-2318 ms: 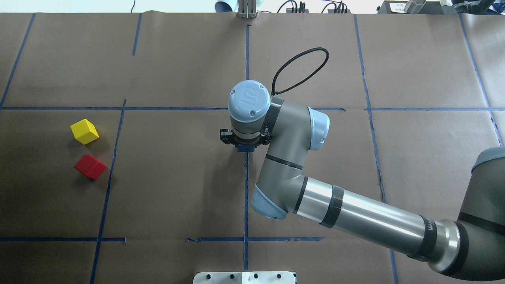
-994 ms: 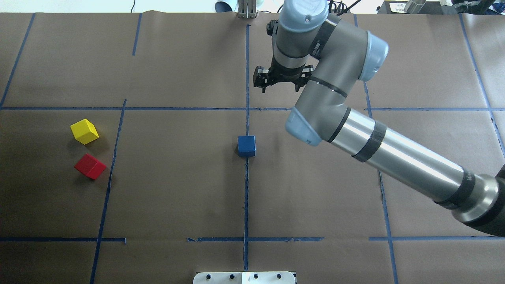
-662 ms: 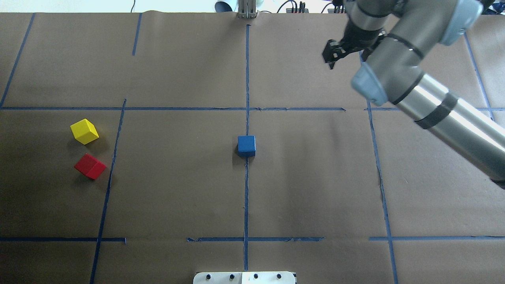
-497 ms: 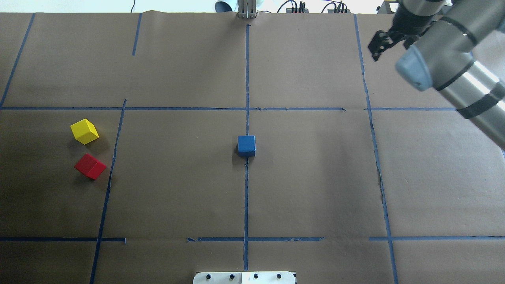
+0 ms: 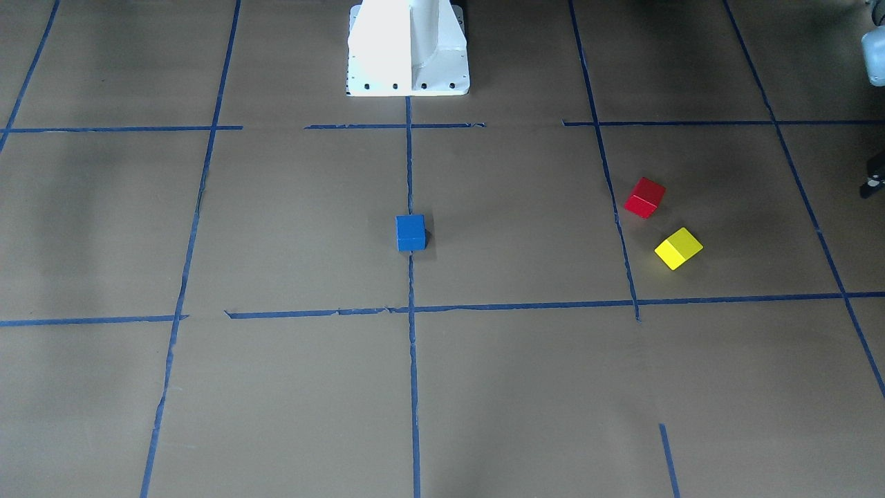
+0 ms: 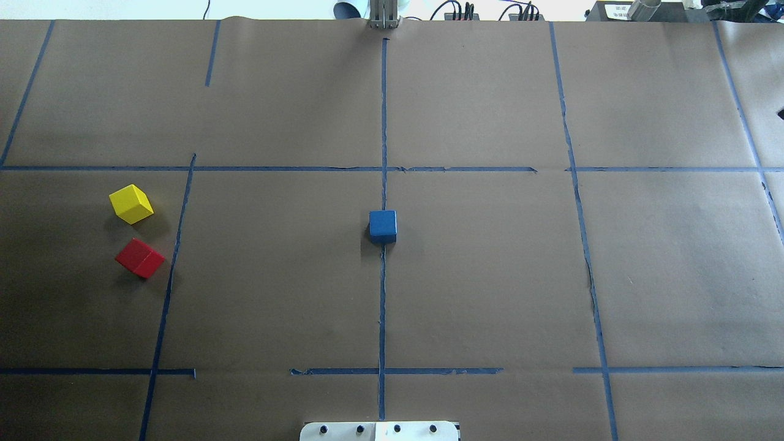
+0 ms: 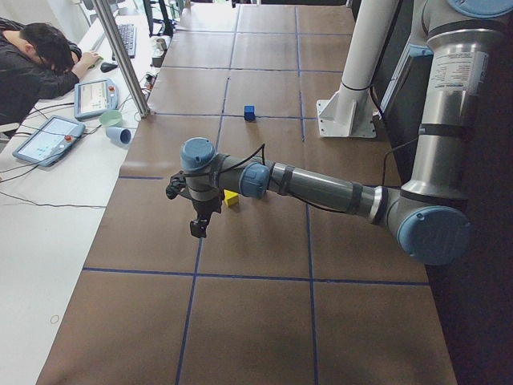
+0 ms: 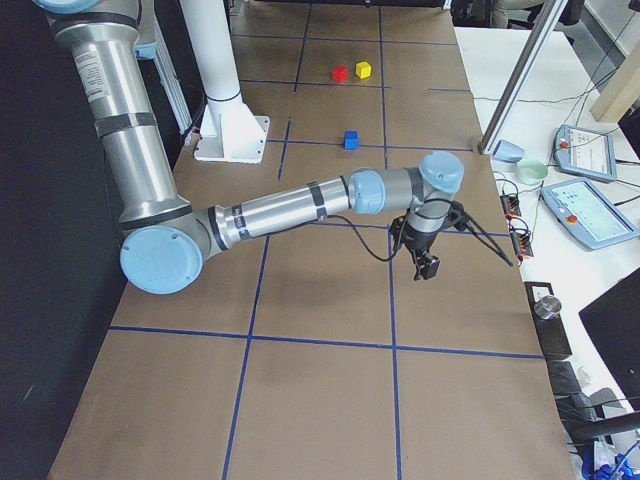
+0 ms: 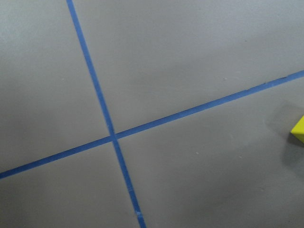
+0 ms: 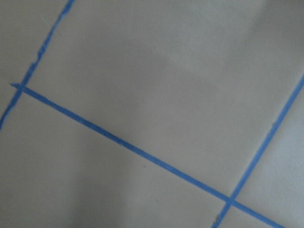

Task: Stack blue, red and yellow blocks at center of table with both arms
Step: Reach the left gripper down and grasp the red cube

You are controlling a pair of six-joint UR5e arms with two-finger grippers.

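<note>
The blue block stands alone on a tape line at the table's centre; it also shows in the front view. The yellow block and the red block lie close together at the left. My left gripper hangs over the table's left end, just beyond the yellow block; I cannot tell whether it is open. Its wrist view shows only a yellow corner. My right gripper hangs over the right end, far from the blocks; it is open.
The white robot base stands at the near middle edge. Blue tape lines grid the brown paper. On the operators' side are a metal post, tablets, cups and a person.
The right gripper has let go of the blue block at the centre, risen, and swung right out of the overhead view. The blocks have not moved.
</note>
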